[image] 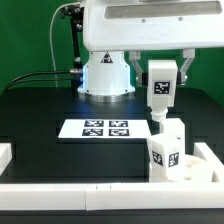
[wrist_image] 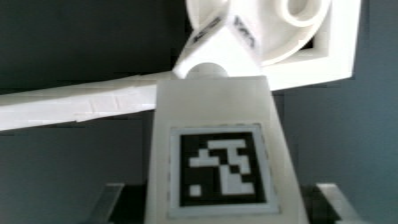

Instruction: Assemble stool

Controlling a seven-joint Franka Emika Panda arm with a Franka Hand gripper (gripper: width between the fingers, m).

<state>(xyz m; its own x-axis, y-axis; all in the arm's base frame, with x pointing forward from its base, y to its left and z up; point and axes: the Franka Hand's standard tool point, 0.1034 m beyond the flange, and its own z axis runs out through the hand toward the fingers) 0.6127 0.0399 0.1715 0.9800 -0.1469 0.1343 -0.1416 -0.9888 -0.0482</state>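
Leg [wrist_image: 221, 140], nearest, pinched in fingers [wrist_image: 121, 205] near seat [wrist_image: 231, 35]: keep upright, align tip carefully, lower slowly, twist only once seated.

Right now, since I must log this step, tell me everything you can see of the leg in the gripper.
The leg is a short, chunky white piece, plastic by its look, with a black-and-white square tag on one face. It hangs upright, clear of the table, clamped in the gripper, above the other white stool parts. Whether its lower tip touches them cannot be told.
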